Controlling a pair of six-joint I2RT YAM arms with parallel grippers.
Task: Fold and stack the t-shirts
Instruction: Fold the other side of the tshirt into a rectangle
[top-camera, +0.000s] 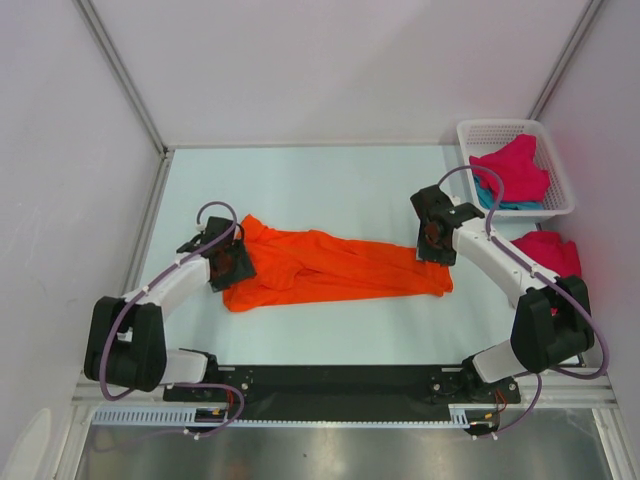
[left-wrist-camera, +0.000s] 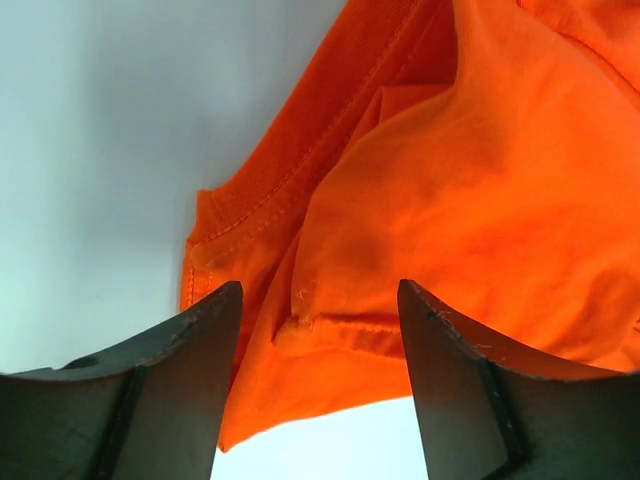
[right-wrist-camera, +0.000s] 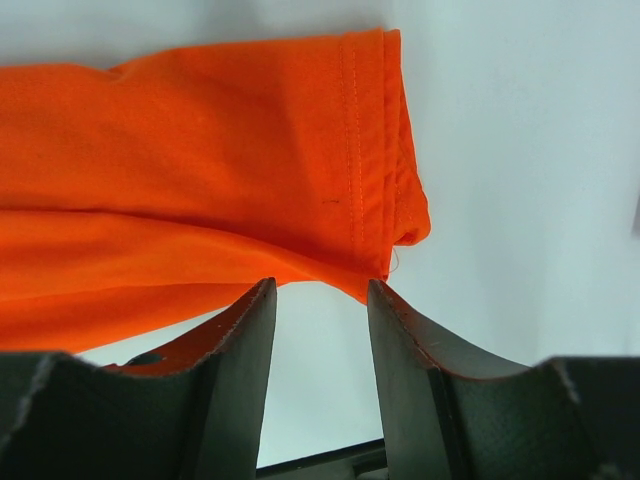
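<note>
left pincer (left-wrist-camera: 320, 300), right pincer (right-wrist-camera: 320, 290) open, low over opposite orange shirt (top-camera: 330, 268) ends

Orange t-shirt (top-camera: 330, 268) lies elongated; magenta t-shirt (top-camera: 515, 170) atop teal t-shirt (top-camera: 505, 203); second magenta (top-camera: 550, 252) beside.

From above, my left hand (top-camera: 228, 262) covers the left end of the orange t-shirt (top-camera: 330, 265), and my right hand (top-camera: 436, 243) hides its upper right corner. In both wrist views the shirt runs off the picture's edge. The teal t-shirt (top-camera: 510, 204) shows only a sliver beneath the magenta t-shirt (top-camera: 515, 170) in the basket (top-camera: 560, 205).
</note>
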